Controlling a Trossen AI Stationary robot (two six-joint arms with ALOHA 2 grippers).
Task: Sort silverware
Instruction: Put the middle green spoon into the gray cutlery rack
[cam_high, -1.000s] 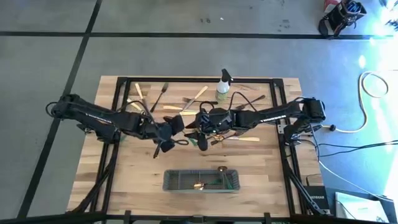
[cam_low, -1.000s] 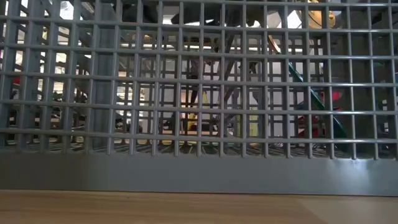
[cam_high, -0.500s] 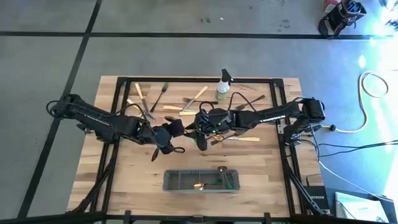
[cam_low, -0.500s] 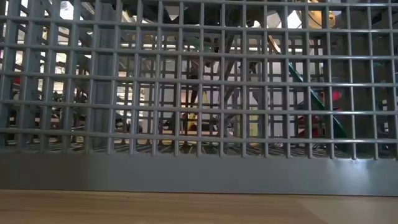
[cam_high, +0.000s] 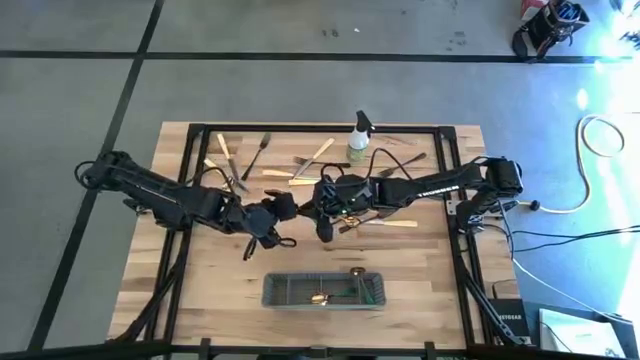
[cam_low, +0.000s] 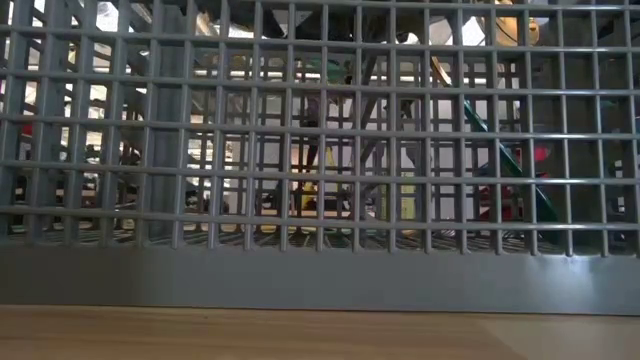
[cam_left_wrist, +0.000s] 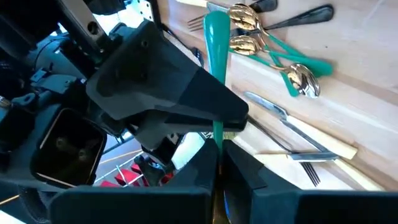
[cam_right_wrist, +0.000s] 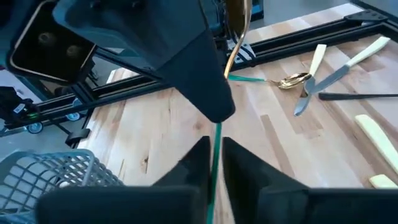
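Above the table's middle, both claws, left (cam_high: 283, 222) and right (cam_high: 322, 222), closer than before, each clamped on the same green-handled utensil (cam_left_wrist: 217, 43).

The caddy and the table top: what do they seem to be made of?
The caddy looks like grey moulded plastic: the low view shows an open grid above a solid matte band. The table top looks like pale wooden planks, butcher-block style, with visible grain and joints.

No text, label, brand or number can be read anywhere: white lettering on the right arm's dark link (cam_high: 432, 185) is illegible.
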